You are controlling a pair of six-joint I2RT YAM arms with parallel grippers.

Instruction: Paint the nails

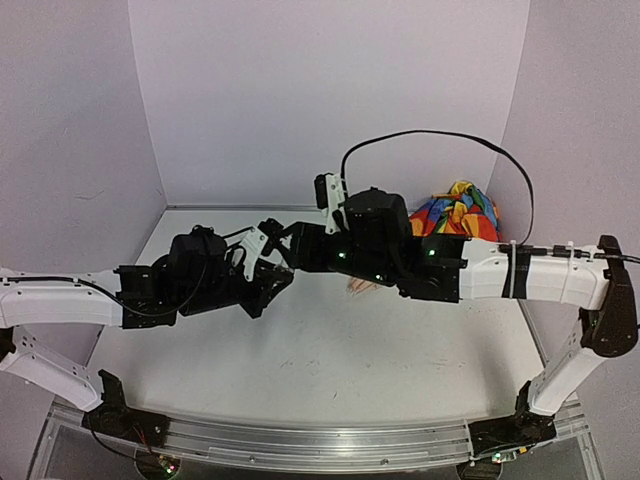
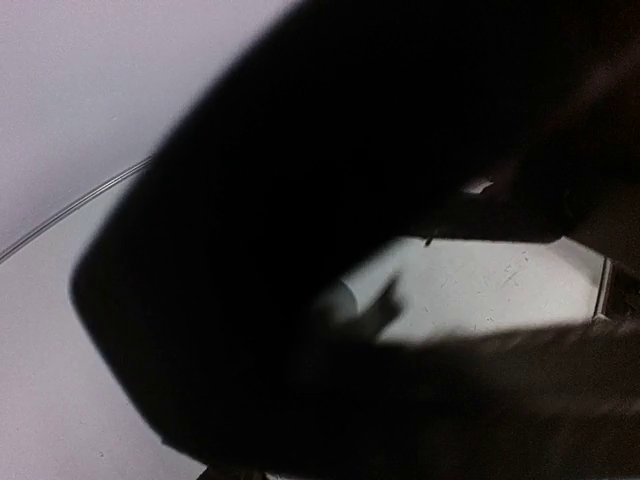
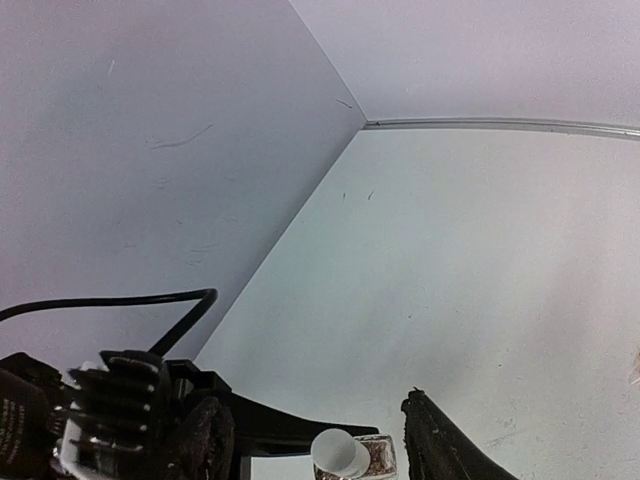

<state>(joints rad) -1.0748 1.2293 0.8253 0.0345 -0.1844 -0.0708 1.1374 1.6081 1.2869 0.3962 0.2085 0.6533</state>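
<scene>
Left end effector (image 1: 272, 283) grips polish bottle (image 3: 345, 455); table (image 3: 480, 280) runs to wall (image 3: 150, 150).

The 2 arms reach inward and meet mid-table; left gripper (image 1: 268, 285) closed, right gripper (image 1: 285, 243) jaws apart.

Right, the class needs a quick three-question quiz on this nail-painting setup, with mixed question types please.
1. True or false: the polish bottle has a black cap.
2. The mannequin hand wears a sleeve that is: A plain white, B rainbow patchwork, C black.
3. In the right wrist view, what sits between the fingers of the right gripper?
Key: 1 false, the cap is white; 2 B; 3 the polish bottle.
</scene>
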